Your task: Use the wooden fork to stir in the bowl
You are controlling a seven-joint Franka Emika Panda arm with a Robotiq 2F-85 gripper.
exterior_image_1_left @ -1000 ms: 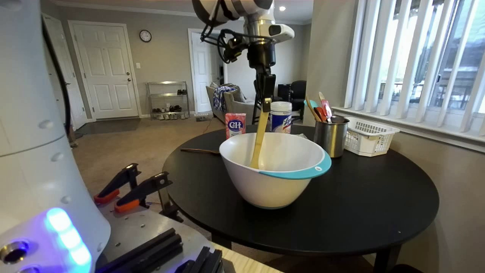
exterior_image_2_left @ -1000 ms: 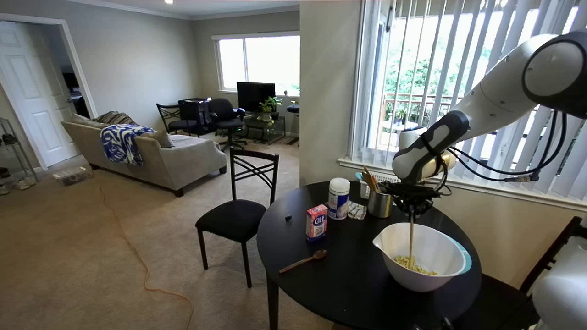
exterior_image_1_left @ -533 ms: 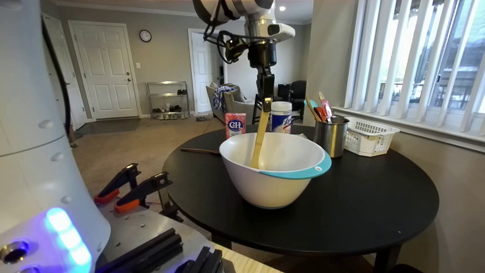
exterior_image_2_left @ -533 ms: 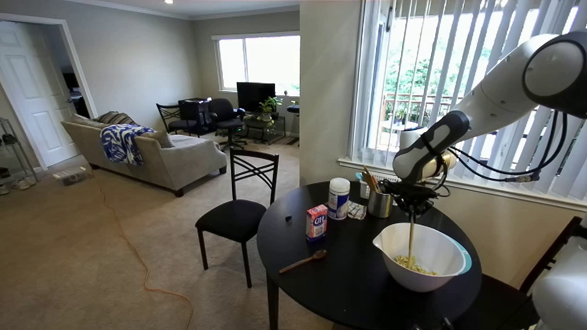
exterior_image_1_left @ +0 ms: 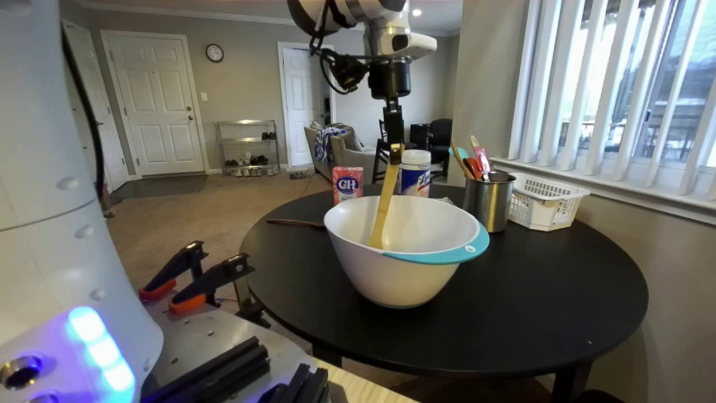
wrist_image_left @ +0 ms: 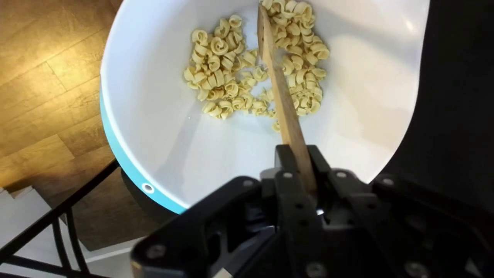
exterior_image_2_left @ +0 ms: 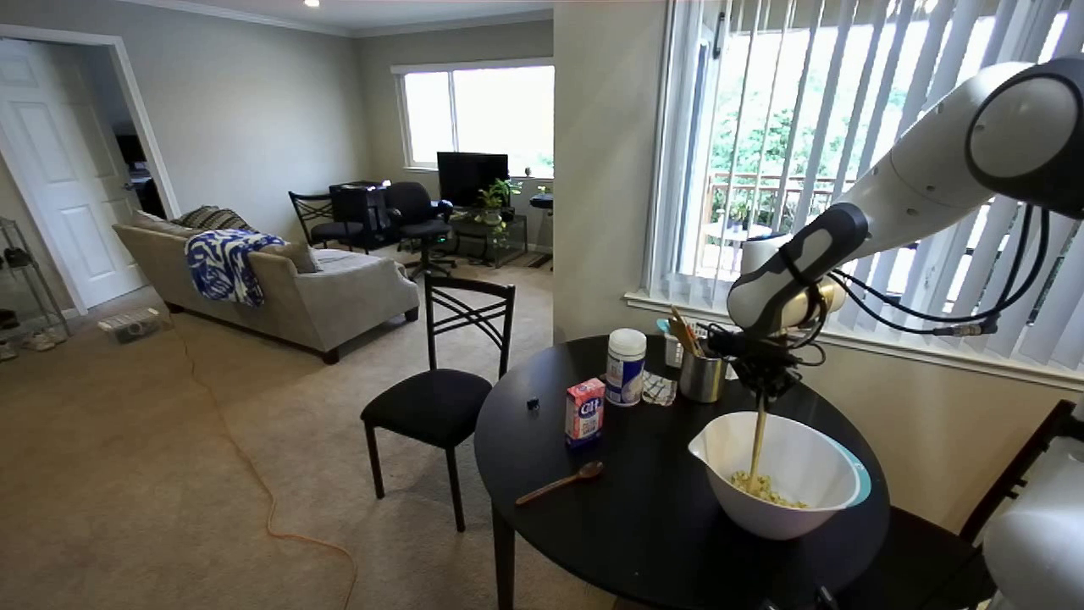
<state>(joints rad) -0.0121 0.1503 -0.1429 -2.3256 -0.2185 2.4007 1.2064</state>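
Note:
My gripper is shut on the upper handle of the light wooden fork. In the wrist view the jaws pinch the fork from both sides. The fork slants down into the white mixing bowl, which has a turquoise grip on its rim. Its lower end is among curled pale pasta on the bowl floor, with pasta on both sides. The fork, the bowl and the pasta also show in an exterior view. The fork's tip is partly cut off in the wrist view.
The bowl stands on a round black table. Around it are a pink sugar box, a wipes canister, a metal utensil holder, a white basket and a brown wooden spoon. A chair stands beside the table.
The gripper has shifted slightly to the right in an exterior view, and the fork leans a little more. Its lower end stays in the pasta. The bowl has not visibly moved.

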